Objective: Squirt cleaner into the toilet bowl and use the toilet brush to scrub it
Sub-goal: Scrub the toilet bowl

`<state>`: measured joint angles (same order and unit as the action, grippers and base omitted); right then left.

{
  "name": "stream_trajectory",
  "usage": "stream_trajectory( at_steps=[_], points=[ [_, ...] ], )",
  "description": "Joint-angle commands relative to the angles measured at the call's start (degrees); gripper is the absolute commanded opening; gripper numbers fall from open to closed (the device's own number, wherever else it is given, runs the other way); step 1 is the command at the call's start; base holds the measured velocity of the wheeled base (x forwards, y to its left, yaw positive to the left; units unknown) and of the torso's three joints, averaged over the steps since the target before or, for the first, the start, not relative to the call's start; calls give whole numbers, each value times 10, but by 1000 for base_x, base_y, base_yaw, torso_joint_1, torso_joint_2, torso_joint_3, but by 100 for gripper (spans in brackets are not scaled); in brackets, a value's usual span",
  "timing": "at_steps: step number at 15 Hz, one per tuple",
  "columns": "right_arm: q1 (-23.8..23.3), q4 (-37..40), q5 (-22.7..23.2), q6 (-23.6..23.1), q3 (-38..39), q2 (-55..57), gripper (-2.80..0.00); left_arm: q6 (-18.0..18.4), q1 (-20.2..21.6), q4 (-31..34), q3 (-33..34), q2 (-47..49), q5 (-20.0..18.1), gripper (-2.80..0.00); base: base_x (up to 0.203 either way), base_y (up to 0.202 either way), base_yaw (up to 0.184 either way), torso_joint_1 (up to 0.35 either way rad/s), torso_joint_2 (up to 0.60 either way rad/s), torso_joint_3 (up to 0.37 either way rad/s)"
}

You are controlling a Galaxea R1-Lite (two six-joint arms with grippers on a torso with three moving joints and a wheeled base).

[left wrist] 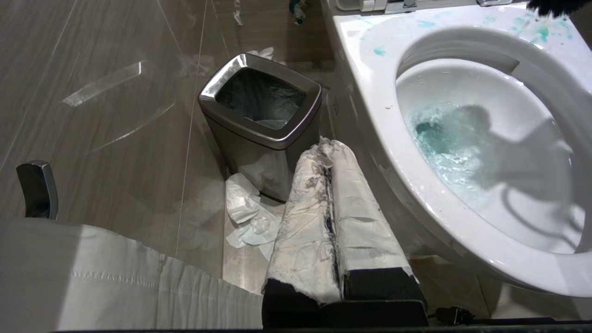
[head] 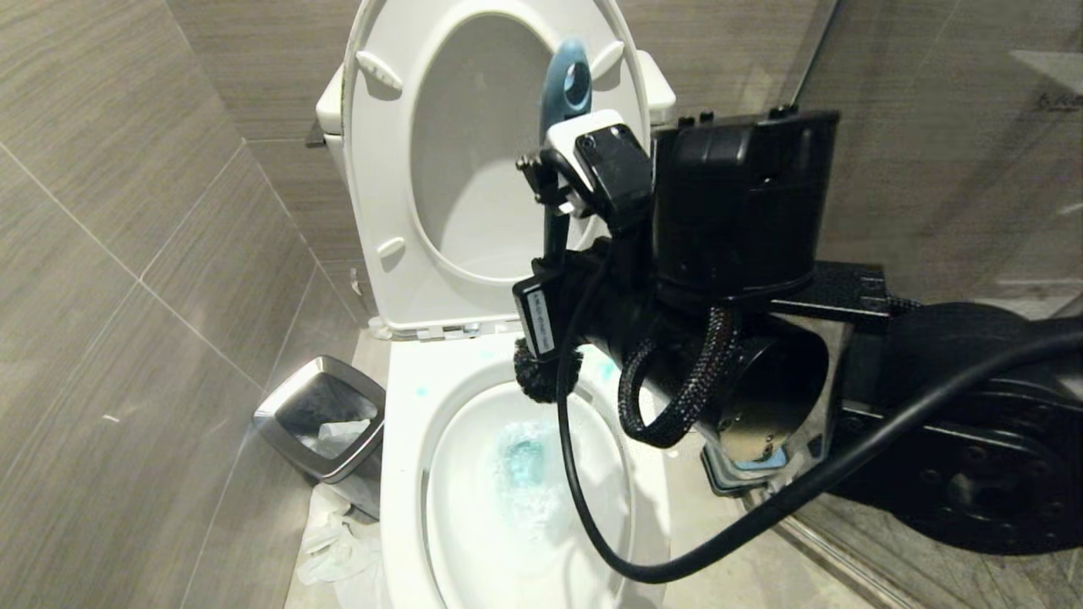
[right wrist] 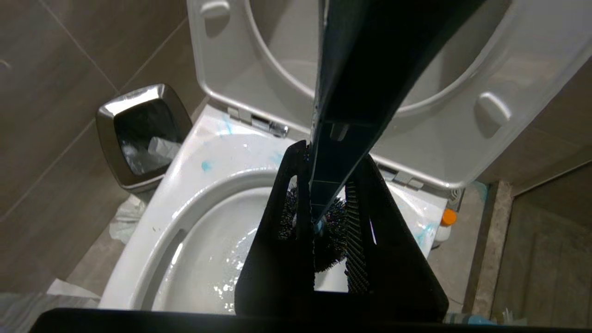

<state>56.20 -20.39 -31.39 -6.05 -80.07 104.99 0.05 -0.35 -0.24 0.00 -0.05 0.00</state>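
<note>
Right gripper [right wrist: 323, 231] clamps the slate-blue, black-bristled toilet brush [head: 547, 372] at the white ceramic toilet bowl's [head: 406, 474] back rim; turquoise cleaner [head: 520, 465] already in (scrubbing seemingly unfinished).

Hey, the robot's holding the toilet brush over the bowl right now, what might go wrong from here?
The right gripper clamps the toilet brush on its slim handle, so the brush may twist or slip under scrubbing pressure. The wet head hangs above the toilet bowl rim, where cleaner already spots it, and could drip or flick more outside.
</note>
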Motion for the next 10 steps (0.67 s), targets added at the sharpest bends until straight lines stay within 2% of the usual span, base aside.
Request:
stream_trajectory(
  at_steps=[1,10],
  points=[
    [1,0,-1,0,-18,-8,-280,0,0,0,0,0,0,-280,0,0,0,0,0,0],
    [1,11,-1,7,-16,-15,-280,0,0,0,0,0,0,-280,0,0,0,0,0,0]
  ],
)
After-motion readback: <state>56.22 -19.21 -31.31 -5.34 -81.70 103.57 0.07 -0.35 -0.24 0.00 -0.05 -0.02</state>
